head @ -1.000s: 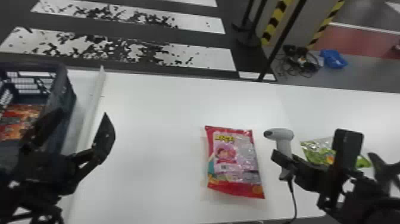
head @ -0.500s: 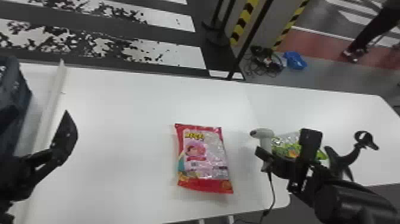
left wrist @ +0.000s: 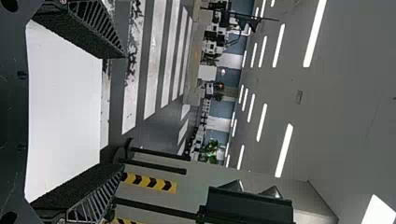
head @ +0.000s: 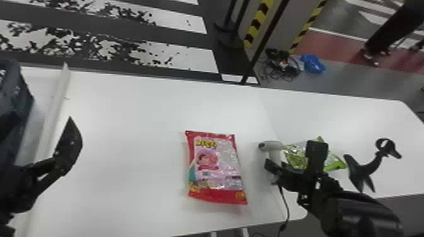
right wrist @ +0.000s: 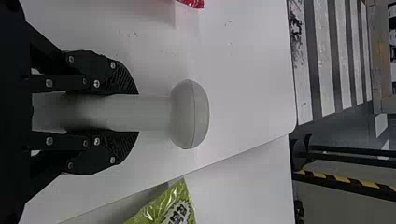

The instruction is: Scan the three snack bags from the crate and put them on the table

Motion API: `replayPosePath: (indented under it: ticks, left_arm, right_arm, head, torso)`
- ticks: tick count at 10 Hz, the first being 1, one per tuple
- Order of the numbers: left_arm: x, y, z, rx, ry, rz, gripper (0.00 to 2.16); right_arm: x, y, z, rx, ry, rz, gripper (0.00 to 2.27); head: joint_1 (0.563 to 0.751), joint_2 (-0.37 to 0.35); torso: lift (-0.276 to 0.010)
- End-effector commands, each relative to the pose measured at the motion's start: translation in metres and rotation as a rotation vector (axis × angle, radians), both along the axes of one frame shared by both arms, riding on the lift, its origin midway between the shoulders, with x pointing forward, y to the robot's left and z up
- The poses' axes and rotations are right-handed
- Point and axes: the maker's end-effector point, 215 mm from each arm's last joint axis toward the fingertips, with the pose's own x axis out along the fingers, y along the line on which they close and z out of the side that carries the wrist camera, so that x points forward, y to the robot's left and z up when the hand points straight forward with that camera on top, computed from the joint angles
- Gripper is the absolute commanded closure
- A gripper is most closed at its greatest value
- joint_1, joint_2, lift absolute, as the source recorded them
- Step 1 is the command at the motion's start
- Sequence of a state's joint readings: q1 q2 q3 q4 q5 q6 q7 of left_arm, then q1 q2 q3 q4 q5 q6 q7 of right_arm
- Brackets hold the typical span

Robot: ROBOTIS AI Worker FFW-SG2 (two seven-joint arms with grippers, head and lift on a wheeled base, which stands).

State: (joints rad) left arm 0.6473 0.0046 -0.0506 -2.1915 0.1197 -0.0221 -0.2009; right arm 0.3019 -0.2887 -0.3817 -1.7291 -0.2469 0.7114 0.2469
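We see the red snack bag point(head: 217, 167) lying flat on the white counter point(head: 132, 119). Just right of it, we keep our right pincer point(head: 277, 167) clenched around the handle of the handheld scanner point(head: 273, 147). Farther right of the red bag lies the green snack bag point(head: 332, 162), partly hidden. Well left of the red bag, we hold our left pincer point(head: 40, 124) released, near the dark crate point(head: 22, 94).

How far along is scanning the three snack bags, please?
The green bag, off to the right, looks done. The right gripper holds the scanner, and the red bag lies on the table, its scan probably done. A third bag probably remains, though what the crate holds I cannot tell.
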Motion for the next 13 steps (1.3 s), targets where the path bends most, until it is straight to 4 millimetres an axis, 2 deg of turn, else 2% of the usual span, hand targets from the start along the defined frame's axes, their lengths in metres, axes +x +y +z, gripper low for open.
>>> replayPosePath:
  ticks: [1, 2, 3, 4, 5, 6, 8, 9, 10, 13]
  left_arm:
    - [0.0, 0.0, 0.001, 0.0, -0.002, 0.0, 0.03]
    - [0.0, 0.0, 0.001, 0.0, -0.002, 0.0, 0.03]
    - [0.002, 0.0, 0.002, -0.001, -0.005, 0.001, 0.03]
    - [0.003, 0.0, 0.003, 0.0, -0.008, 0.001, 0.03]
    - [0.003, 0.001, 0.002, 0.002, -0.002, 0.002, 0.03]
    - [0.004, 0.002, 0.001, 0.004, 0.001, 0.004, 0.03]
    - [0.005, 0.004, 0.0, 0.002, 0.001, 0.008, 0.03]
    - [0.005, 0.004, -0.001, 0.003, 0.004, 0.005, 0.03]
    - [0.006, 0.001, 0.001, 0.004, 0.001, -0.003, 0.03]
    - [0.004, 0.006, -0.003, 0.008, 0.009, 0.006, 0.03]
  right_arm:
    - [0.002, -0.004, -0.005, -0.014, 0.013, 0.0, 0.41]
    - [0.003, -0.008, -0.004, -0.021, 0.015, -0.002, 0.18]
    - [0.004, -0.012, -0.001, -0.03, 0.009, -0.005, 0.06]
    - [0.009, -0.02, 0.018, -0.046, -0.03, -0.02, 0.05]
    - [0.007, -0.016, 0.046, -0.029, -0.078, -0.016, 0.06]
    - [-0.002, -0.003, 0.068, 0.02, -0.082, 0.007, 0.06]
    - [-0.03, 0.044, 0.087, 0.228, 0.019, 0.097, 0.07]
    - [-0.045, 0.072, 0.086, 0.355, 0.103, 0.141, 0.07]
    - [-0.052, 0.085, 0.085, 0.417, 0.147, 0.164, 0.07]
    - [-0.03, 0.095, 0.046, 0.441, 0.184, 0.194, 0.07]
  head:
    - [0.695, -0.35]
    - [0.695, -0.35]
    - [0.695, -0.35]
    - [0.695, -0.35]
    - [0.695, -0.35]
    - [0.695, -0.35]
    - [0.695, -0.35]
    - [0.695, -0.35]
    - [0.695, -0.342]
    - [0.695, -0.301]
  torso:
    - [-0.094]
    - [-0.094]
    - [-0.094]
    - [-0.094]
    - [-0.094]
    - [-0.094]
    - [-0.094]
    - [-0.094]
    - [-0.094]
    - [-0.094]
